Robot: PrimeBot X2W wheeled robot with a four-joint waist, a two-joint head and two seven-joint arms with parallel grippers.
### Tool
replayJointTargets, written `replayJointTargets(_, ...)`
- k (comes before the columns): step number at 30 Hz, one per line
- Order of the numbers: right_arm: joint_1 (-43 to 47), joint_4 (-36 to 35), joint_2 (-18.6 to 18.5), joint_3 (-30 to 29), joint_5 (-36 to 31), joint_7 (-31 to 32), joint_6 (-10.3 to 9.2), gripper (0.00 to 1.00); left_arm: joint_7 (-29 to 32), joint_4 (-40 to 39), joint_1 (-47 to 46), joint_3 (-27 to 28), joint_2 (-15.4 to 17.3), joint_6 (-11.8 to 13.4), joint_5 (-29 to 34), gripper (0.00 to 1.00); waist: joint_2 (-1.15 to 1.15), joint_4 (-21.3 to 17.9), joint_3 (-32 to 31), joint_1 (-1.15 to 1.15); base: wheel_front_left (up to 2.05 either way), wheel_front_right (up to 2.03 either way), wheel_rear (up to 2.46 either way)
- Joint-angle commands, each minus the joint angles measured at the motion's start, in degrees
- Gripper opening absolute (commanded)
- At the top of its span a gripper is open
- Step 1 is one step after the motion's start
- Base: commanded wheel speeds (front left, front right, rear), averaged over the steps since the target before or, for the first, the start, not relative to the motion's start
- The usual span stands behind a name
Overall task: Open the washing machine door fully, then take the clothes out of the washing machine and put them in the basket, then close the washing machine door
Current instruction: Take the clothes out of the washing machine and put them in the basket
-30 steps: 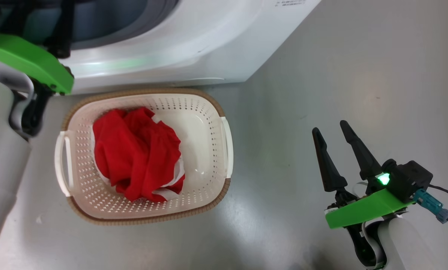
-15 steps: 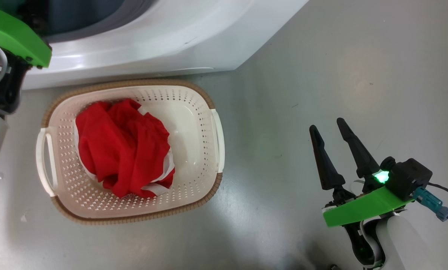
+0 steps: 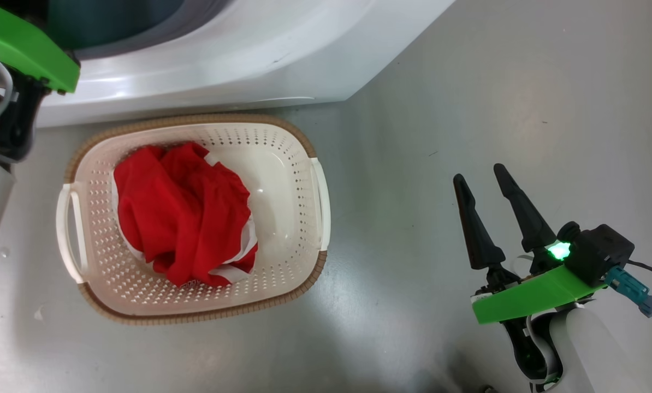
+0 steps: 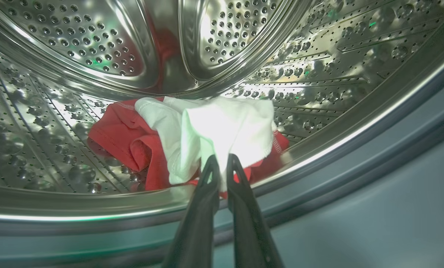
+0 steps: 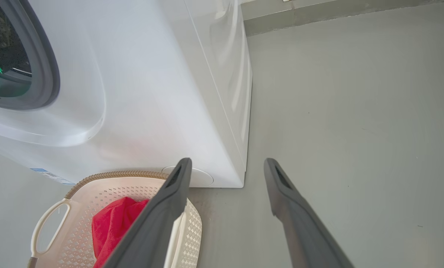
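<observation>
Inside drum (image 4: pixel 318 74), clothes (image 4: pixel 214 123) pinched between left jaws' tips.

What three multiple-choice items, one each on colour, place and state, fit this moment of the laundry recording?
1. The basket has a rim of which colour? A blue; B brown; C black.
2. Where does the garment pinched by the left jaws lie? A in the basket; B in the steel drum; C on the floor.
3. How do the right jaws stand? A open, holding nothing; B shut on red cloth; C shut on a basket handle.

Key: 1 B, the woven-look rim reads brown in the head view. 2 B, the left wrist view shows perforated steel all around the fabric. 3 A, they stand wide apart with nothing between them.
</observation>
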Motion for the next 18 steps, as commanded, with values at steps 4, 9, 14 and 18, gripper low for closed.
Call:
replayJointTargets(4,0.27,-1.04,-0.14,1.02,-0.48,-0.36,0.36,1.0,-0.27,-1.81,1.29,2.87,1.84,-0.32,1.6,0.0,0.0,0.36,-0.26,0.0,0.0,0.0,0.0)
replayJointTargets(9,0.15,-0.93,-0.14,0.93,-0.64,-0.36,0.36,1.0,-0.28,-2.84,2.62,4.55,0.87,-0.32,2.7,0.0,0.0,0.84,-0.74,0.0,0.0,0.0,0.0)
replayJointTargets(14,0.12,-0.63,-0.14,0.72,-0.81,-0.36,0.36,1.0,-0.28,-4.98,4.89,7.75,-0.26,-0.32,4.27,0.0,0.0,1.62,-1.48,0.0,0.0,0.0,0.0)
replayJointTargets(18,0.22,-0.41,-0.14,0.32,-1.08,-0.36,0.36,1.0,-0.28,-7.58,7.74,11.5,-1.51,-0.32,6.04,0.0,0.0,2.53,-2.22,0.0,0.0,0.0,0.0)
